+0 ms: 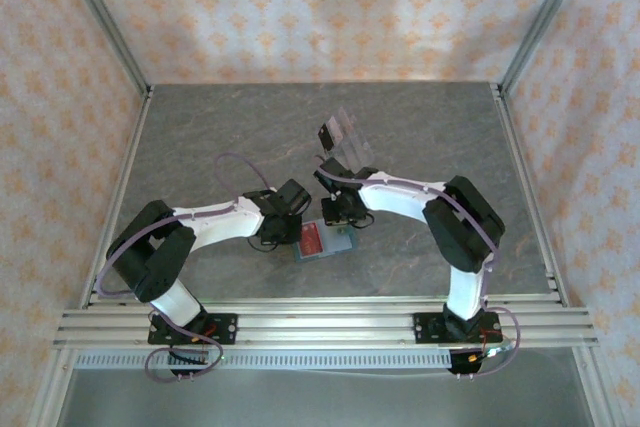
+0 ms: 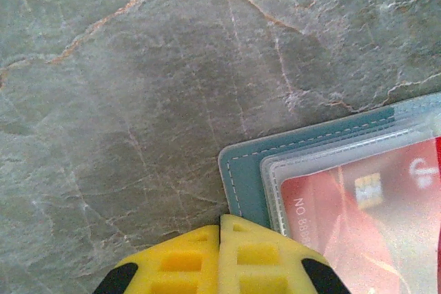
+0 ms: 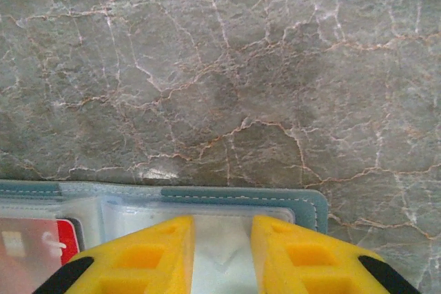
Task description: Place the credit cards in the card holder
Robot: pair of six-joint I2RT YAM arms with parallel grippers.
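The teal card holder [image 1: 335, 243] lies open on the table between my two grippers. A red credit card [image 2: 358, 204] with a chip sits under the clear sleeve on its left half [image 1: 312, 239]. My left gripper [image 2: 220, 219] is shut with nothing between its yellow fingers, its tips at the holder's teal corner [image 2: 244, 177]. My right gripper [image 3: 222, 228] is open, its fingers standing apart over the pale clear pocket on the holder's right half [image 3: 241, 196]. The red card's edge [image 3: 41, 246] shows at the lower left of the right wrist view. I cannot tell whether a card lies in the pale pocket.
A clear ridged plastic tray [image 1: 350, 130] stands tilted behind the holder, a dark card [image 1: 326, 135] at its left end. Grey marbled tabletop [image 1: 220, 137] spreads around, bounded by metal rails and patterned walls.
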